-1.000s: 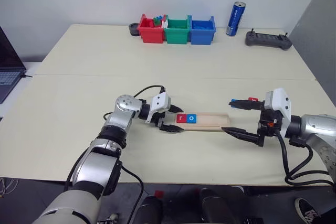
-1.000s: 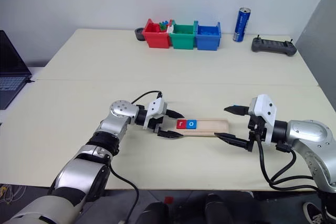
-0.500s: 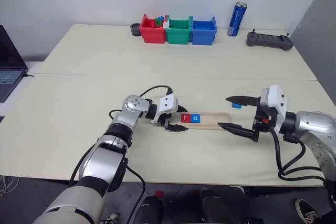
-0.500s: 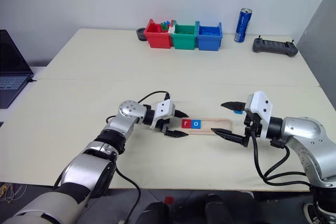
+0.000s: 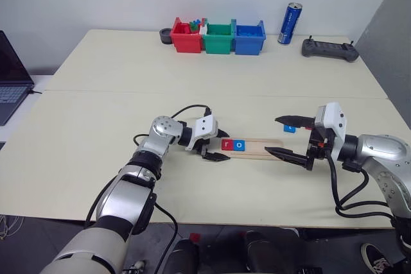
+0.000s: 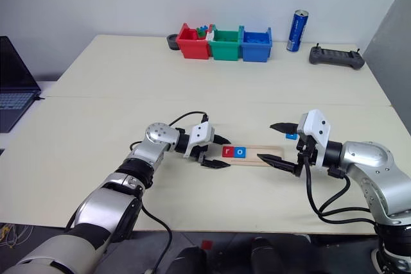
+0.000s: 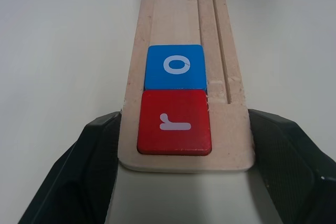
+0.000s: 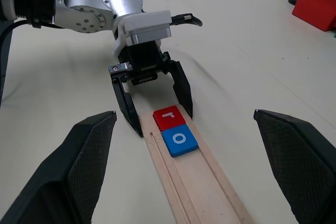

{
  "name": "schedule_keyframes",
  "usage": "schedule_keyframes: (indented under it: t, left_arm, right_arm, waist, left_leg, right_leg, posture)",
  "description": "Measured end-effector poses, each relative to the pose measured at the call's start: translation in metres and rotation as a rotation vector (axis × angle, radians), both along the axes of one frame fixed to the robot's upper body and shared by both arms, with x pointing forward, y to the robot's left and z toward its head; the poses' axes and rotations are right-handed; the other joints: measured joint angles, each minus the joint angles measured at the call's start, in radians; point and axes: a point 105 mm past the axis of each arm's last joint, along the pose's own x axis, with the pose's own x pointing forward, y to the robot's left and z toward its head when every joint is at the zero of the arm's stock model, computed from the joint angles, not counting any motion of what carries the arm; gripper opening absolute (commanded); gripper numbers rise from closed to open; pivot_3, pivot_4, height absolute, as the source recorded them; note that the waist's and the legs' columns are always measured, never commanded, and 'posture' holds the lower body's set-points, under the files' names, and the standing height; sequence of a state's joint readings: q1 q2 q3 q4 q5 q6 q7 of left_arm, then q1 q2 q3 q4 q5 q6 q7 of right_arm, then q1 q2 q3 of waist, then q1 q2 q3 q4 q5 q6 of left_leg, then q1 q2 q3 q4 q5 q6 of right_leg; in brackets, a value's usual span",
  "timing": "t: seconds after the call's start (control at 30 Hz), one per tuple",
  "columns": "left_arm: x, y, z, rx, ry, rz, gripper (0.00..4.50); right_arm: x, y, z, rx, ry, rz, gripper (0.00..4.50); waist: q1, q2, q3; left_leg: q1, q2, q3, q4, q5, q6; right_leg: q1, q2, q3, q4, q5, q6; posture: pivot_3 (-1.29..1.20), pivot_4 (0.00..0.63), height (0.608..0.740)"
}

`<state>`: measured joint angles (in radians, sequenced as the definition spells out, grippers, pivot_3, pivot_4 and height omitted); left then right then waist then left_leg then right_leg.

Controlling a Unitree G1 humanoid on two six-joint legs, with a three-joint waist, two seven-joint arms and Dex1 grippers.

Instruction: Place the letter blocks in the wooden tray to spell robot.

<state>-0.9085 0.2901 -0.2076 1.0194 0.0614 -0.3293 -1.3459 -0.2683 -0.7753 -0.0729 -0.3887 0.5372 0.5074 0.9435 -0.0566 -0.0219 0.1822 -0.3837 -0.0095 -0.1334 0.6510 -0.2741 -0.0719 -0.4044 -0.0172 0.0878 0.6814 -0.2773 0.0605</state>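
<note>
Left gripper [image 5: 214,147] clamps tray [image 5: 257,148] end by r [image 5: 225,144], o [image 5: 239,145]; right gripper [image 5: 282,136] wide open, empty; blue tile [image 5: 289,129] nearby, letter prob. unreadable.

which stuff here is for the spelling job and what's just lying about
For the job: pale wooden tray; red r tile; blue o tile; loose blue tile.

Lying about: red bin, green bin, blue bin; blue can; black controller; laptop.

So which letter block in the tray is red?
The r block, at the tray's end between the left claw's fingers; the o block beside it is blue.
</note>
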Motion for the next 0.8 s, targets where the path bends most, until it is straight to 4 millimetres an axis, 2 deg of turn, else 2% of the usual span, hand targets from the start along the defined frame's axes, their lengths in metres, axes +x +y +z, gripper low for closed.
schedule_keyframes:
  t: [0.03,0.1,0.17,0.67,0.7,0.8]
  left_arm:
    - [0.0000,0.0000,0.0000,0.000,0.001,0.001,3.41]
    - [0.0000,-0.0002,0.0001,-0.002,0.002,0.001,4.14]
    - [0.0001,-0.0009,0.0005,-0.004,0.002,0.000,4.49]
    - [0.0004,-0.0031,0.0007,0.006,0.006,-0.013,4.49]
    - [0.0010,-0.0029,0.0008,0.007,0.008,-0.010,4.10]
    - [0.0014,-0.0024,0.0009,0.010,0.016,-0.010,3.38]
  right_arm:
    - [0.0000,0.0000,0.0001,0.000,0.000,0.000,4.50]
    - [0.0001,0.0001,0.0005,0.000,-0.002,0.001,4.50]
    - [0.0002,0.0002,0.0007,0.000,-0.002,0.001,4.50]
    - [0.0020,0.0008,0.0038,0.004,-0.016,-0.007,4.50]
    - [0.0022,0.0008,0.0038,0.004,-0.016,-0.009,4.50]
    - [0.0029,0.0003,0.0038,0.005,-0.016,-0.017,4.50]
  waist:
    - [0.000,0.000,0.000]
    - [0.000,0.000,0.000]
    - [0.000,0.000,0.000]
    - [0.000,0.000,0.000]
    - [-0.001,0.000,0.000]
    - [-0.001,0.000,0.000]
  left_leg:
    - [0.000,0.000,0.000,0.000,0.000,0.000]
    - [0.000,0.000,0.000,0.000,0.000,0.000]
    - [0.000,0.000,0.000,0.000,0.000,0.000]
    - [0.000,0.000,0.000,0.000,0.000,0.000]
    - [0.000,0.000,0.000,0.000,0.000,0.000]
    - [0.000,0.000,0.000,0.000,0.000,0.000]
  right_leg:
    - [0.000,0.000,0.000,0.000,0.000,0.000]
    - [0.000,0.000,0.000,0.000,0.000,0.000]
    - [0.000,0.000,0.000,0.000,0.000,0.000]
    - [0.000,0.000,0.000,0.000,0.000,0.000]
    - [0.000,0.000,0.000,0.000,0.000,0.000]
    - [0.000,0.000,0.000,0.000,0.000,0.000]
  posture:
    - [0.00,0.150,0.740]
    - [0.00,0.150,0.740]
    - [0.00,0.150,0.740]
    - [0.00,0.150,0.740]
    - [0.00,0.150,0.740]
    - [0.00,0.150,0.740]
